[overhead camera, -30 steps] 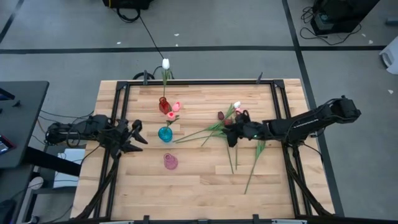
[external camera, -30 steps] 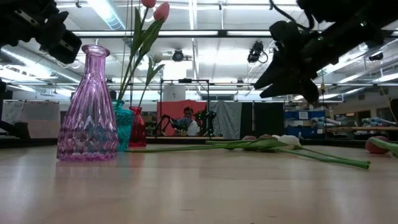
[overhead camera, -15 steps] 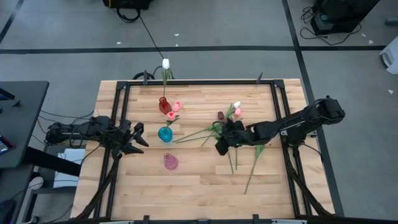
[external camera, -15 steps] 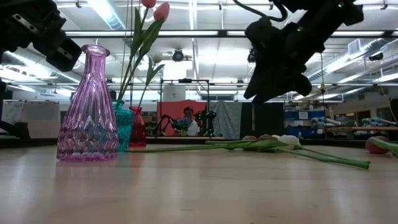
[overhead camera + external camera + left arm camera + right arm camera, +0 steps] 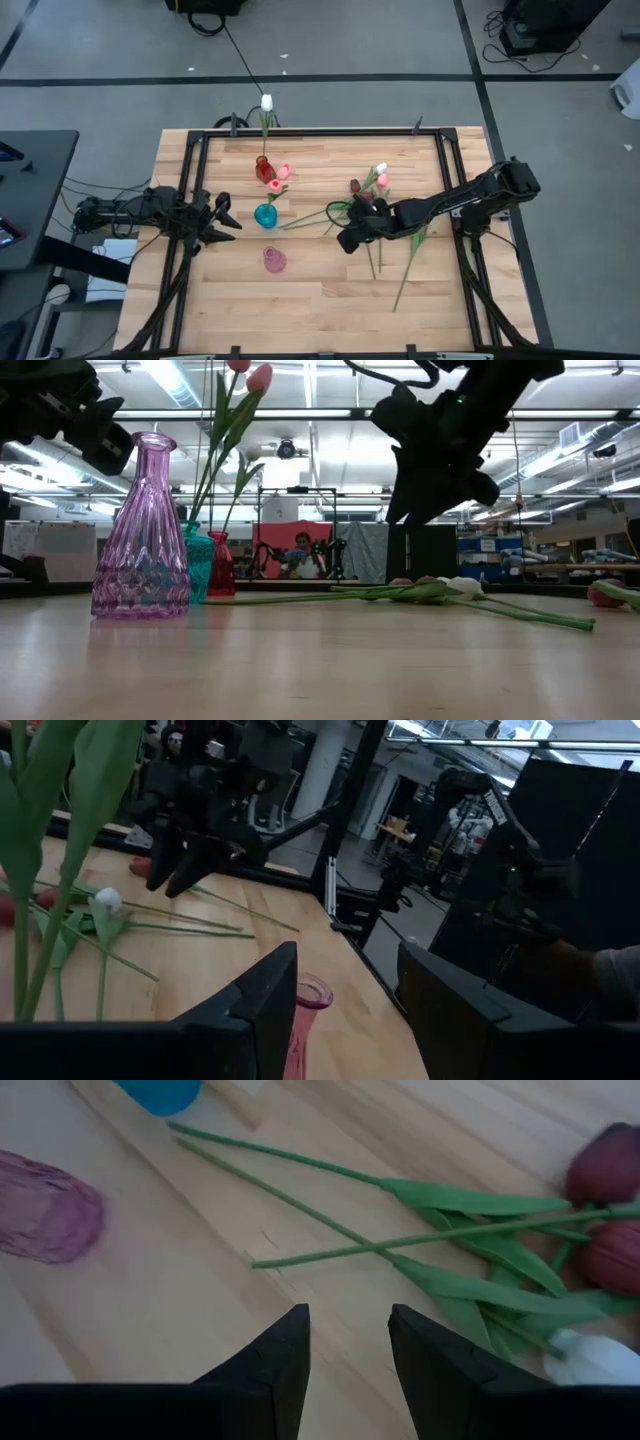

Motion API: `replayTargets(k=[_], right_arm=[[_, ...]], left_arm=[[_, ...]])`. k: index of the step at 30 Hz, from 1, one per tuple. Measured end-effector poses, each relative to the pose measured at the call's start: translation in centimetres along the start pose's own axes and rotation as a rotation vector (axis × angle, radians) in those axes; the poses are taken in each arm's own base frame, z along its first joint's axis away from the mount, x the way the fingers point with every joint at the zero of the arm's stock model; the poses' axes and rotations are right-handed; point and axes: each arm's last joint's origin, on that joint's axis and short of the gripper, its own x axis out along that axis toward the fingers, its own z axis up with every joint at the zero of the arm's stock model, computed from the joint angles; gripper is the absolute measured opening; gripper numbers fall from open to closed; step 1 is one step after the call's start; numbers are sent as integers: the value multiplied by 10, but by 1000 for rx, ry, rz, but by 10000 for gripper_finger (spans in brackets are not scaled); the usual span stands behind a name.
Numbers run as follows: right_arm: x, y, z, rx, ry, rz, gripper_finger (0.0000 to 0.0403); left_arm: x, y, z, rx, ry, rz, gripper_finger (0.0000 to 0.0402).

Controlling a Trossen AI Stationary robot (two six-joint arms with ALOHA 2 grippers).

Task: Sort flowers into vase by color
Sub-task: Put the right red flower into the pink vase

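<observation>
- Three vases stand left of centre on the table (image 5: 330,285): pink vase (image 5: 274,260) nearest, blue vase (image 5: 265,215), red vase (image 5: 264,168) holding a white flower.
- Right claw (image 5: 348,238) hangs released above loose flowers (image 5: 372,215) lying mid-table.
- Left claw (image 5: 222,218), released, waits beside the blue vase.

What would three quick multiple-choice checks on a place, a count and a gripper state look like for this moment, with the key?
1. Where is the right gripper?
A. Above the loose flowers' stem ends
B. Inside the pink vase
C. Off the table

2. How many vases stand on the table?
A. One
B. Two
C. Three

3. The right gripper's fingers are:
A. Shut on a stem
B. Open, empty
C. Shut on a vase

Key:
1 A, it hangs over the loose flowers.
2 C, red vase, blue vase, pink vase.
3 B, bare wood shows between them.
</observation>
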Motion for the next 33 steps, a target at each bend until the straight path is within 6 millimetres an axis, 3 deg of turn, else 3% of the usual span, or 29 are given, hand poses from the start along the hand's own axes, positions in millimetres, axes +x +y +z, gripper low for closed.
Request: replayTargets(k=[5, 10, 15, 21, 33], right_arm=[[1, 7, -3, -20, 58, -78, 151], [2, -11, -13, 30, 190, -286, 151], [-6, -28, -20, 189, 421, -425, 151], [-17, -26, -34, 315, 728, -430, 151], [-17, -25, -73, 405, 887, -452, 151]], left_arm=[[0, 0, 1, 4, -17, 21, 179], [0, 1, 1, 3, -16, 25, 179], [0, 1, -1, -2, 1, 33, 179], [0, 2, -3, -8, 18, 39, 179], [0, 2, -3, 41, 20, 43, 179]])
